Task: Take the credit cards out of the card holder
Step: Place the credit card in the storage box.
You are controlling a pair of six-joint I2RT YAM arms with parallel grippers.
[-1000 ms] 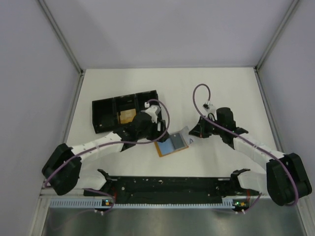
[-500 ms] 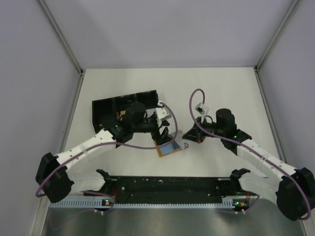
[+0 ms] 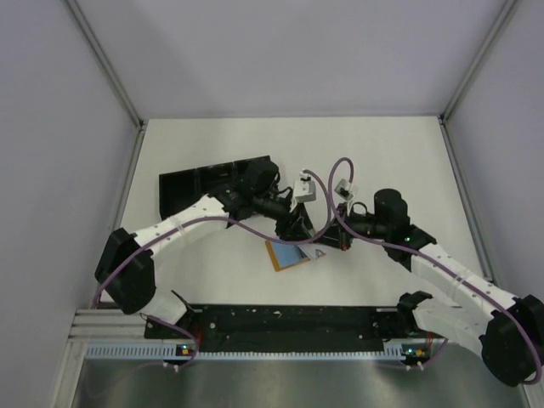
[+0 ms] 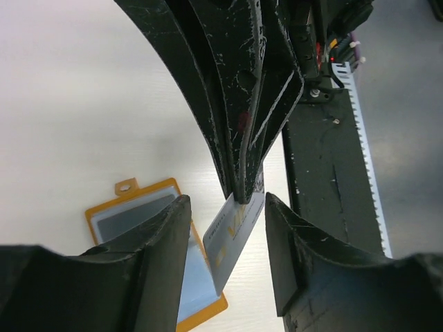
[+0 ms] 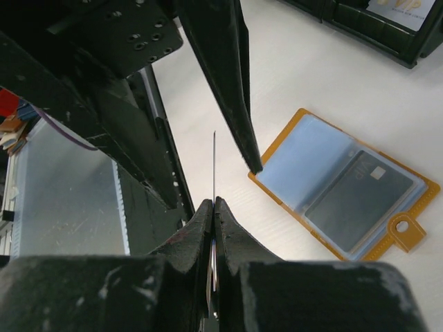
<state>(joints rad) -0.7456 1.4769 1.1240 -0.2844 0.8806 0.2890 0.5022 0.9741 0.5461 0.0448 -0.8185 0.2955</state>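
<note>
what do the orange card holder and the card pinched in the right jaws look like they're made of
The card holder: probably vinyl or faux leather, going by its matte orange-tan border with a punched tab. It frames glossy clear plastic pockets, one showing a dark card through it. The held card: likely rigid plastic, with a smooth pale face and gold print. It looks flat and very thin edge-on.

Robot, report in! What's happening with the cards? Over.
Right gripper shut on one credit card, held off the table. Left gripper open, jaws either side of it. Card holder lying open, dark card inside. Nothing in the way.
</note>
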